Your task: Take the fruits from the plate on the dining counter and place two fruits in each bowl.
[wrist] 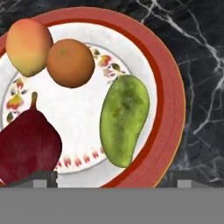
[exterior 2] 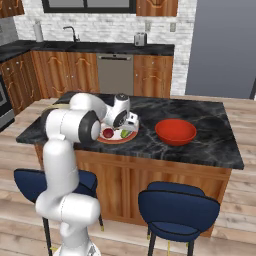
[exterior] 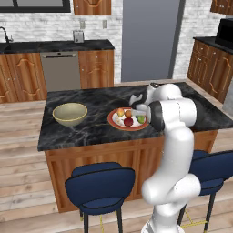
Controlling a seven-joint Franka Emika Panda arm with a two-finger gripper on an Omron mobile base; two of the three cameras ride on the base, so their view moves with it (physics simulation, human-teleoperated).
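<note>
The hand (wrist: 112, 183) hangs released, jaws wide, low over the red-rimmed white plate (wrist: 168, 109) on the black marble counter (wrist: 201, 52), with the oblong green fruit (wrist: 124, 118) ahead of the fingers. Closing off-centre could roll it into the neighbouring dark red fruit (wrist: 27, 146), or pinch both together.

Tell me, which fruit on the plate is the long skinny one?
The green fruit. It is stretched out like a bean near the plate's red rim, while the yellow-orange fruit, orange fruit and dark red fruit are rounder.
</note>
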